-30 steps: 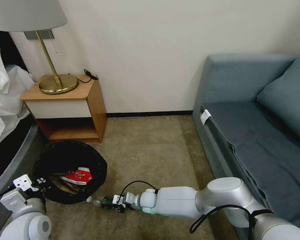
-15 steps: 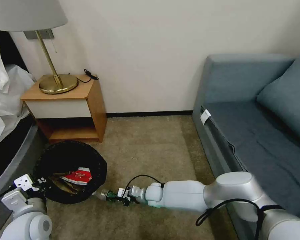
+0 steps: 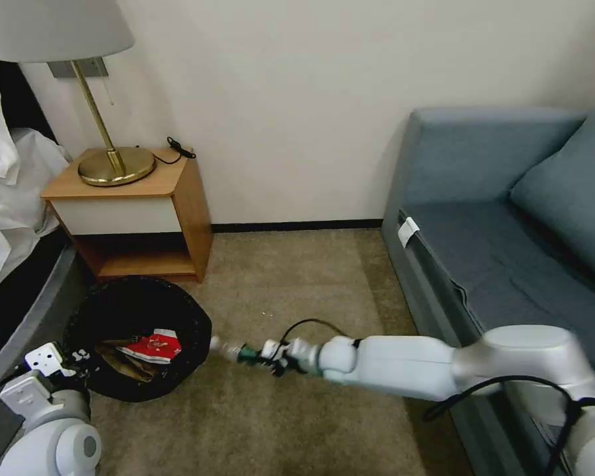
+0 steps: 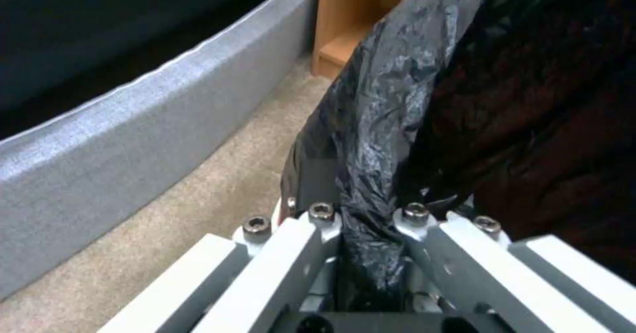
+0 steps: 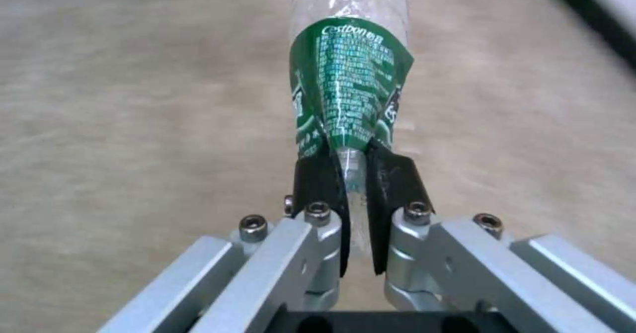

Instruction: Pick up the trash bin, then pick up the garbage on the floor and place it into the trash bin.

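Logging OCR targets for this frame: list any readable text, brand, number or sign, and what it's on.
"Cestbon": white brand word at the top of the green label on the clear bottle, which the right gripper pinches.
Fine white print below it on the same label: too small to read.
White marks on the red snack packet inside the trash bin, whose black bag is held by the left gripper: too blurred to read.

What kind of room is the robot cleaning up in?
Probably a hotel room or bedroom. There's a bed with white sheets, a wooden nightstand with a brass lamp, and a blue-grey sofa on carpet.
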### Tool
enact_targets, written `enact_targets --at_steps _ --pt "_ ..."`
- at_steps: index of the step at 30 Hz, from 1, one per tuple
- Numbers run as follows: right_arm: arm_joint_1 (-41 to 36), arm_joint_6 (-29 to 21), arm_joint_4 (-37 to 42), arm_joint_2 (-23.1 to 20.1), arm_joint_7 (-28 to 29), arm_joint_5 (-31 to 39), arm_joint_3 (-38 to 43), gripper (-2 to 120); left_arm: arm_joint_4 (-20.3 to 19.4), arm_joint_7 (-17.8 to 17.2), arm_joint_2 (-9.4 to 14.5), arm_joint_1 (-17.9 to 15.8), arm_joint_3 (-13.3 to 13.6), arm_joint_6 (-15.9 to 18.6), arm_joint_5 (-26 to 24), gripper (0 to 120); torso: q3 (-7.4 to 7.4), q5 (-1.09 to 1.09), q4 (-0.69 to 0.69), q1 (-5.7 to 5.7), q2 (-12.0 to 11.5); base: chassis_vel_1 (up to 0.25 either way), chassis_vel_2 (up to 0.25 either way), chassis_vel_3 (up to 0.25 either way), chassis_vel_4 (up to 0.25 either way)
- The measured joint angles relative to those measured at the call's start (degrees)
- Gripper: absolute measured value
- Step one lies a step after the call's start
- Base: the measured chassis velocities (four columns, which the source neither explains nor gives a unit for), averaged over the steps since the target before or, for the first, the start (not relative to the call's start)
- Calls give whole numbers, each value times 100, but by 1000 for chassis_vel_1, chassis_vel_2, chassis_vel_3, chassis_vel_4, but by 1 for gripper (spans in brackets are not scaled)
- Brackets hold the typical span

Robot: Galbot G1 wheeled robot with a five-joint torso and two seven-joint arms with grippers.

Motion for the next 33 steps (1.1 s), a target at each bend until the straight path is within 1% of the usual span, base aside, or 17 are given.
enact_targets --at_steps 1,2,4,5,7,9,10,11,14,15,18,19,20,21,24,28,33 --pt "25 23 166 -222 8 -68 223 5 17 1 16 -3 14 0 4 3 0 0 0 0 0 0 0 0 0" --pt "25 23 166 -222 8 -68 223 5 17 1 16 -3 14 0 4 3 0 0 0 0 0 0 0 0 0" --pt "31 10 526 -494 8 -249 749 5 64 -1 31 -9 58 1 20 3 0 0 0 0 0 0 0 0 0" --pt "31 10 526 -494 8 -249 749 5 64 -1 31 -9 58 1 20 3 0 0 0 0 0 0 0 0 0" --pt "32 -37 871 -609 14 -293 1207 5 111 -2 32 -15 118 1 51 3 0 -1 2 0 0 0 0 0 0" --pt "101 -142 1372 -633 97 -87 1673 5 146 -3 11 -26 229 1 119 3 0 -1 2 0 0 0 0 0 0" --pt "101 -142 1372 -633 97 -87 1673 5 146 -3 11 -26 229 1 119 3 0 -1 2 0 0 0 0 0 0" --pt "161 -205 1599 -597 175 89 1798 5 147 -3 -3 -35 274 1 145 3 0 -3 2 0 0 0 0 0 0" --pt "302 -319 2138 -289 376 442 1977 5 146 -1 -49 -58 377 3 221 3 0 -3 2 0 0 0 0 0 0" --pt "302 -319 2138 -289 376 442 1977 5 146 -1 -49 -58 377 3 221 3 0 -3 2 0 0 0 0 0 0" --pt "365 -420 2499 170 533 684 1901 5 132 -4 -73 -61 410 16 262 3 -1 -3 4 0 0 0 0 0 0" --pt "370 -489 2640 419 649 835 1776 5 128 -4 -83 -61 414 16 267 3 0 -4 3 0 0 0 0 0 0" --pt "370 -489 2640 419 649 835 1776 5 128 -4 -83 -61 414 16 267 3 0 -4 3 0 0 0 0 0 0" --pt "371 -547 2774 661 768 968 1607 5 127 -3 -92 -61 415 17 268 3 0 -3 5 0 0 0 0 0 0" --pt "332 -616 2888 1050 946 1076 1240 5 116 -4 -101 -61 408 18 270 3 0 -4 6 0 0 0 0 0 0" --pt "279 -628 2889 1188 1036 1038 932 5 94 -4 -101 -72 393 23 264 3 0 -3 3 0 0 0 0 0 0" --pt "224 -652 2815 1234 1140 913 617 5 62 -4 -114 -82 396 29 255 3 0 -3 3 0 0 0 0 0 0"
